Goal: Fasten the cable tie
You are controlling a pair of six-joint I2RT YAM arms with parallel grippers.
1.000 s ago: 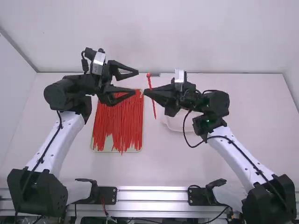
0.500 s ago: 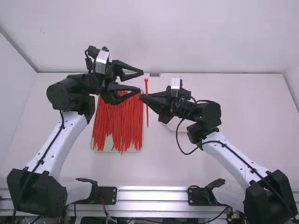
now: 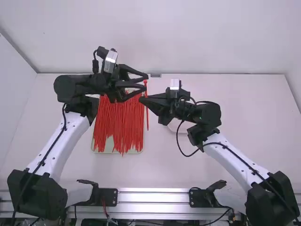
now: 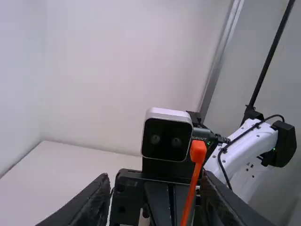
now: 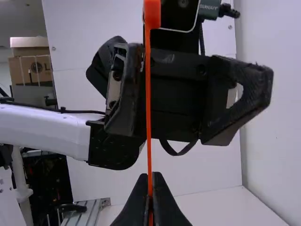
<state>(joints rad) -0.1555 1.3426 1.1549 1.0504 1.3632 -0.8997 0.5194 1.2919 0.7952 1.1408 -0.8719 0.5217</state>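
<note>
- The right hand (image 3: 145,98) now sits farther toward 9 o'clock than a second ago, pinched tight on the red cable tie (image 3: 146,115), which stands upright above the bench (image 3: 244,99).
- The left hand (image 3: 143,85) is in closer too, fingers half open and closing either side of the tie's head.
- Spare ties (image 3: 117,122) lie at 9 o'clock.
- It looks ready for the left hand to clamp before threading.

High view: fixed above, behind, facing forward-down over whole desk (image 3: 244,103). Left wrist view: close on right end effector (image 3: 143,97). Right wrist view: close on left end effector (image 5: 181,94). All share cable tie (image 3: 147,115).
</note>
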